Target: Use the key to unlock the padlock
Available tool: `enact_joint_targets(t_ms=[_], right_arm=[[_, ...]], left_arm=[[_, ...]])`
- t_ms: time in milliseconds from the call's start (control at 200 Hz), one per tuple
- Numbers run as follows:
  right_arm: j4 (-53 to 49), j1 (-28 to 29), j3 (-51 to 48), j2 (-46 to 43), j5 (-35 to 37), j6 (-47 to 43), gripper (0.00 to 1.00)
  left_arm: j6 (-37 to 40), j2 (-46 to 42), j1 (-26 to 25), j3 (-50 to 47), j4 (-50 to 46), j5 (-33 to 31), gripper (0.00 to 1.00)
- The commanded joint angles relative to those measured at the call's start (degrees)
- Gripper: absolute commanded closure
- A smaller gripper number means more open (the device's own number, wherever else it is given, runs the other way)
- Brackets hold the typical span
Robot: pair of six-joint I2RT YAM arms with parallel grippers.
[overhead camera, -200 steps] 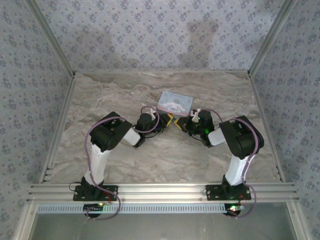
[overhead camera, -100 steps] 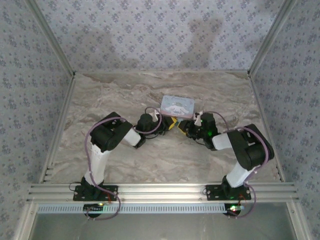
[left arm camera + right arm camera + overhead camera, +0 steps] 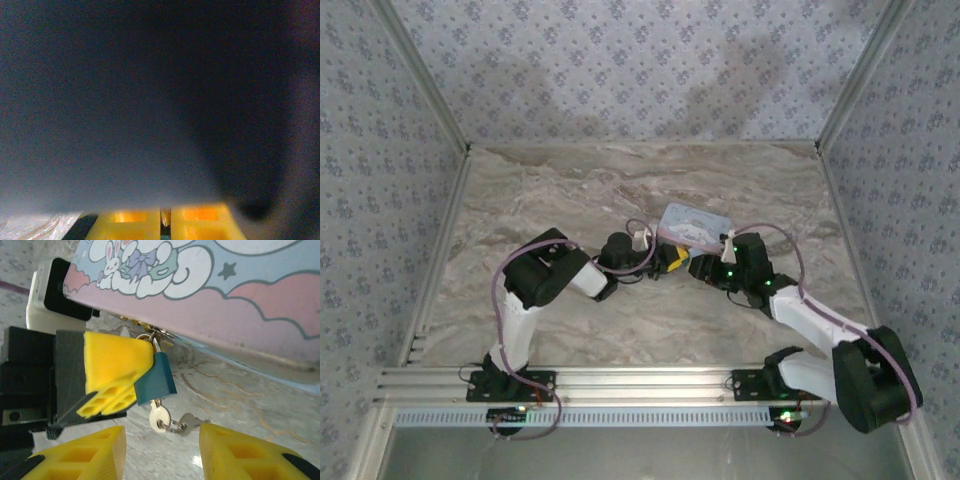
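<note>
Two arms reach in from the bottom of the top view and meet just below the middle of the frame, on the marble table (image 3: 550, 190). One pale blue tin box (image 3: 696, 224) printed with cartoon rabbits and clouds lies there, just above the two grippers.

The left gripper (image 3: 670, 258) comes in from the left, its yellow fingers pointing at the lower edge of the box. In the right wrist view this gripper (image 3: 142, 371) sits at centre left, under the box (image 3: 240, 295), which spans the top of the frame. Its fingers are clenched together and pinch the left side of the padlock (image 3: 156, 380). In its own wrist view the two yellow fingertips (image 3: 130, 224) stand at the bottom edge with only a thin slit between them. Above them is a dark blur, and a scrap of marble shows at the lower left.

There is one padlock, small and teal. It hangs by its shackle from the metal clasp on the underside of the box, near the centre of the right wrist view. Two silver keys show. One key (image 3: 160, 418) stands in the bottom of the padlock. A second key (image 3: 190, 420), joined to it by a small ring, lies out to the right.

The right gripper (image 3: 700, 267) is released. Its two yellow fingers stand well apart at the bottom of its own view (image 3: 160, 455), with nothing between them and the keys just above the gap.
</note>
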Motion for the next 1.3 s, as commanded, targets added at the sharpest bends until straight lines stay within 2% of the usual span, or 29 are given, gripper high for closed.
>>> enact_joint_targets(t_ms=[0, 290, 670, 1149, 1294], right_arm=[[-13.9, 1.3, 3.8, -2.4, 6.6, -8.2, 0.55], [-24.3, 9.6, 12.2, -1.3, 21.5, -16.7, 0.55], [-29.6, 18.6, 21.5, 9.3, 33.2, -22.7, 0.51], [-30.7, 20.7, 26.6, 18.4, 36.1, -25.4, 0.54], [-30.4, 20.8, 27.4, 19.8, 36.4, -25.7, 0.59]], left_arm=[[0.1, -2.7, 0.0, 0.6, 3.4, 1.8, 1.0], [0.2, -2.7, 0.0, 0.9, 2.7, 1.8, 1.0], [-0.2, -2.4, 0.0, 1.3, 2.5, 2.1, 1.0], [-0.9, -2.1, 0.1, 1.8, 3.1, 2.5, 1.0], [-1.2, -2.0, 0.1, 2.3, 3.2, 2.7, 1.0]])
